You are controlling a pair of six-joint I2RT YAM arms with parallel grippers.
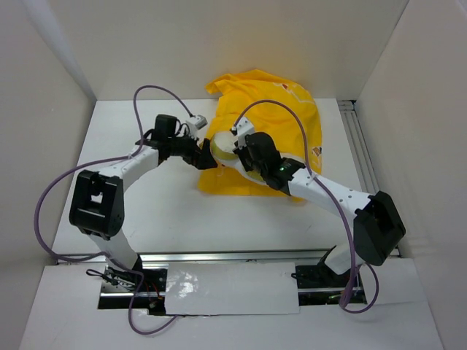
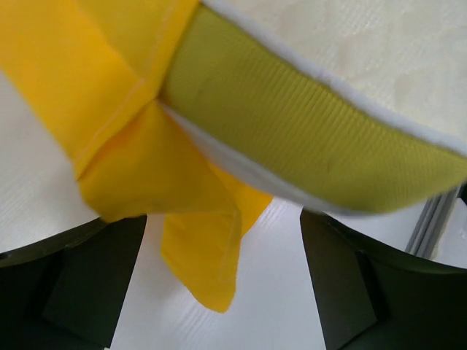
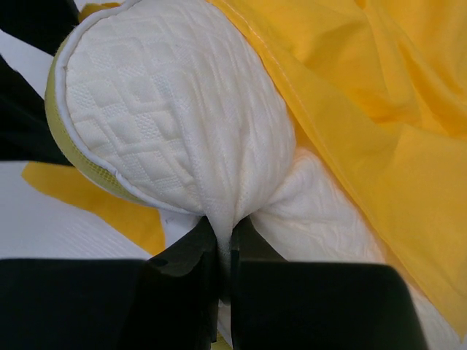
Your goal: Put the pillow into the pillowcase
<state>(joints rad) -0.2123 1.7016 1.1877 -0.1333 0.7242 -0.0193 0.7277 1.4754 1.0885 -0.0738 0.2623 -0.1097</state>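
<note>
The yellow pillowcase lies crumpled at the middle back of the table. The cream-white pillow sticks out of its left side, partly covered by it. My right gripper is shut on a pinch of the pillow's quilted fabric, with the gripper below the bulge and the pillowcase draped to the right. My left gripper is open at the pillow's left end. In the left wrist view a loose pillowcase flap hangs between the wide-apart fingers, under the pillow's yellow-green side band.
White walls close in the table on the left, back and right. A metal rail runs along the right side and another rail along the front by the arm bases. Purple cables loop above both arms.
</note>
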